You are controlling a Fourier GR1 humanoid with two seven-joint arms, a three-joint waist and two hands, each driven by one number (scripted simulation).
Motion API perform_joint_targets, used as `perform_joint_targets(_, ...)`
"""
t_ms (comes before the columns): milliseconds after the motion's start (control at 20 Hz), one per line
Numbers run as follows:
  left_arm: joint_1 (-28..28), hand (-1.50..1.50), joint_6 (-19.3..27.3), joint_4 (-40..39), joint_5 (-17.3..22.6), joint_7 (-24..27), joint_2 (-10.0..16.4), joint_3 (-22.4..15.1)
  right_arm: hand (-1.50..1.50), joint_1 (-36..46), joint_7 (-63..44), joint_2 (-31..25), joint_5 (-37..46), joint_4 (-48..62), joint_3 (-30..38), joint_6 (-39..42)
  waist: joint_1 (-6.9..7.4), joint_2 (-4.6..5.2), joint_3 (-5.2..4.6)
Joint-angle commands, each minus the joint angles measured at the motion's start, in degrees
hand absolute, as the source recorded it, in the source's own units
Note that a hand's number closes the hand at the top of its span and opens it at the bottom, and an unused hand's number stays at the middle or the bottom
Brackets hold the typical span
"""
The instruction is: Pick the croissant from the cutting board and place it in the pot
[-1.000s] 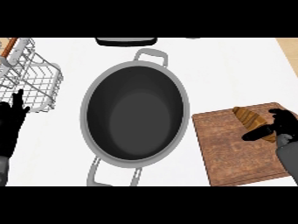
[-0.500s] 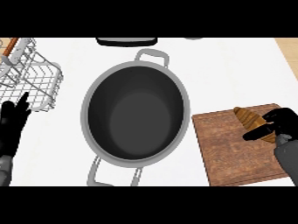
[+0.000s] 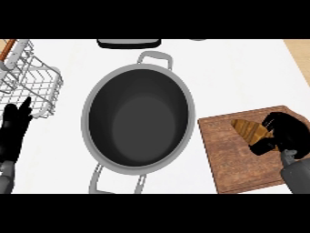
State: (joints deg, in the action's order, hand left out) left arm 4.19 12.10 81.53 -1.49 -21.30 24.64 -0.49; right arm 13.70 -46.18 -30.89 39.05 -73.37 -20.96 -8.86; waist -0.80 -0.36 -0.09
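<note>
1. KITCHEN COUNTER, left edge: the left hand (image 3: 11,136) rests open, fingers straight, just beside a wire rack (image 3: 23,82) at the far left corner.
2. Mid-counter stands the dark pot (image 3: 90,107), empty, with a handle at each end.
3. At the near right corner, the cutting board (image 3: 231,159) carries the croissant (image 3: 247,129), which lies toward the board's far edge.
4. The right hand (image 3: 288,132) curls fingers and thumb over the croissant's right end, apparently pinching it, though the hand hides the contact.
5. The pastry is likely light, flaky and easily crushed; a hold across its thicker middle looks safest.
6. The white counter lies flat and smooth, with bare room between board and pot; only the pot's rim needs clearing.
</note>
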Motion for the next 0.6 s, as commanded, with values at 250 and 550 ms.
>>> perform_joint_targets(250,-2.4,0.0,0.5,2.0,-0.4,0.1,0.1,1.0,1.5,-13.9,13.7,-13.3,4.9,-28.9,-6.6,-1.1,-1.54,-0.52,0.01)
perform_joint_targets(550,-1.0,0.0,-1.7,1.4,1.0,-0.8,1.7,2.5,1.5,-15.9,15.2,-15.8,4.4,-46.4,0.7,-8.2,-1.69,-0.48,0.03)
